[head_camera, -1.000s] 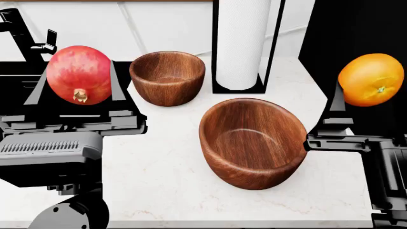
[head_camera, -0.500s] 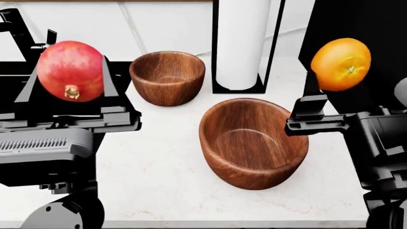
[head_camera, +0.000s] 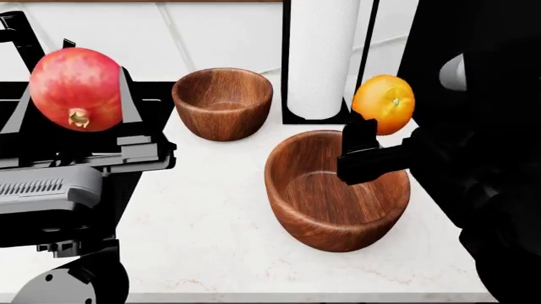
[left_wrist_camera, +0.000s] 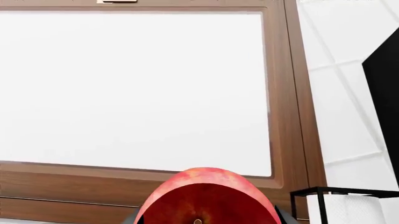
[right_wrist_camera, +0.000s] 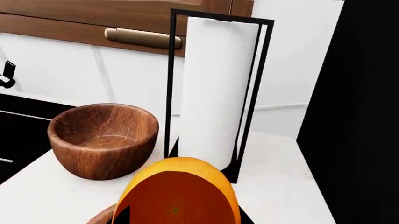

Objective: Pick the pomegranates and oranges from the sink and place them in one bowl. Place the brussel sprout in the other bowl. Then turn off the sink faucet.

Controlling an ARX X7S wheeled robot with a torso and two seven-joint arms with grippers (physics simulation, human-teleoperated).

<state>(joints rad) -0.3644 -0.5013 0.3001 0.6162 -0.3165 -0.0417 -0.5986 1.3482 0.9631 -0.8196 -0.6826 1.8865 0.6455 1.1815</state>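
My right gripper (head_camera: 372,126) grips the orange (head_camera: 384,104), big bowl (head_camera: 336,190) just below it. My left gripper (head_camera: 72,120) clamps the pomegranate (head_camera: 75,89).

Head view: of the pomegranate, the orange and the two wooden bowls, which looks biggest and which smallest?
1. Larger bowl
2. Smaller bowl and the pomegranate: they look close in size. The fruit is raised in the left gripper, so its nearness to the camera makes ranking unsure.
3. Orange, held in the right gripper

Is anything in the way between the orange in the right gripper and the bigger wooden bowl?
Nothing visible. The right gripper holds the orange over the far rim of the larger bowl; the paper towel holder stands behind it.
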